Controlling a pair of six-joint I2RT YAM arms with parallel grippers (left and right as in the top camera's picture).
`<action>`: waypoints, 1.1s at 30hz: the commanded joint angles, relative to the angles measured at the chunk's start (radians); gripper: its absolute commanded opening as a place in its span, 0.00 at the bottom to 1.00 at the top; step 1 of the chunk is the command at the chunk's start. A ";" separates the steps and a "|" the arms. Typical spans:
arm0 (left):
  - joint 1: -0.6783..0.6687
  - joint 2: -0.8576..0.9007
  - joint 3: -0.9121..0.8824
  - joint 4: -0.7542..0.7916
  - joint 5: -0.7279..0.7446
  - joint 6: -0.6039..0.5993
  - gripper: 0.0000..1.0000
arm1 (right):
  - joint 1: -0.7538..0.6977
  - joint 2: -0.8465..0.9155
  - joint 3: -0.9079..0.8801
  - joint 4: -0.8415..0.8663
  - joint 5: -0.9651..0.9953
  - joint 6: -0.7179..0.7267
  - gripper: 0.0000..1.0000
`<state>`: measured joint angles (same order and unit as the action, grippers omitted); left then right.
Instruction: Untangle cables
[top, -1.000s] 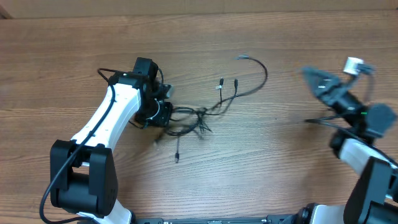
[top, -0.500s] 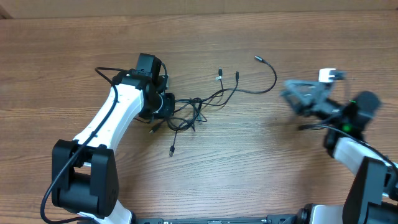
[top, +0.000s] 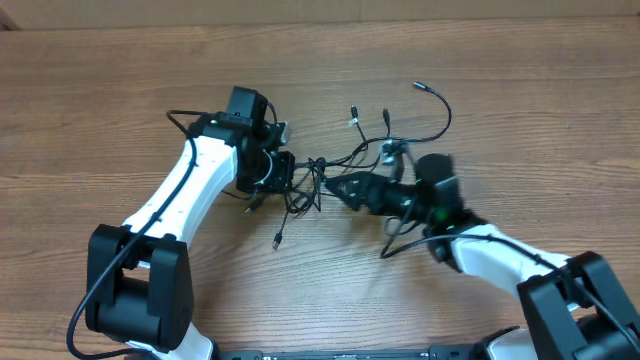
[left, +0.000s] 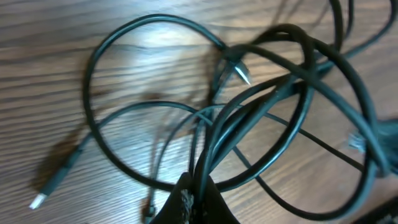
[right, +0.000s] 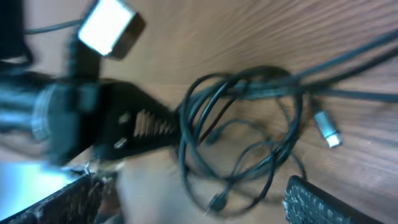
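Several tangled cables (top: 308, 190), pinched by closed jaws of left gripper (top: 288, 178). Sprawled between spread jaws of right gripper (top: 340, 188).

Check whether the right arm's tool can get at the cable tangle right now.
Probably yes: the right tool stands open beside the tangle, nothing between them, though the left tool grips its far side.

Left claw (top: 281, 172) closed, right claw (top: 343, 189) wide.
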<state>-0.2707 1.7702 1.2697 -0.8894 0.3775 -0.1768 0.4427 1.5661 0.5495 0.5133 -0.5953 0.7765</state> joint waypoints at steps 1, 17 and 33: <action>-0.034 0.001 0.008 0.005 0.040 0.051 0.04 | 0.072 -0.004 0.005 0.000 0.317 -0.023 0.87; -0.064 0.001 0.008 0.008 0.023 0.051 0.04 | 0.130 -0.001 0.026 -0.053 0.411 -0.023 0.62; -0.066 0.001 0.008 0.004 0.024 0.051 0.04 | 0.192 0.168 0.083 0.032 0.367 -0.007 0.58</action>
<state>-0.3279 1.7702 1.2697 -0.8871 0.3889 -0.1493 0.6247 1.7042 0.5869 0.5323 -0.2100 0.7650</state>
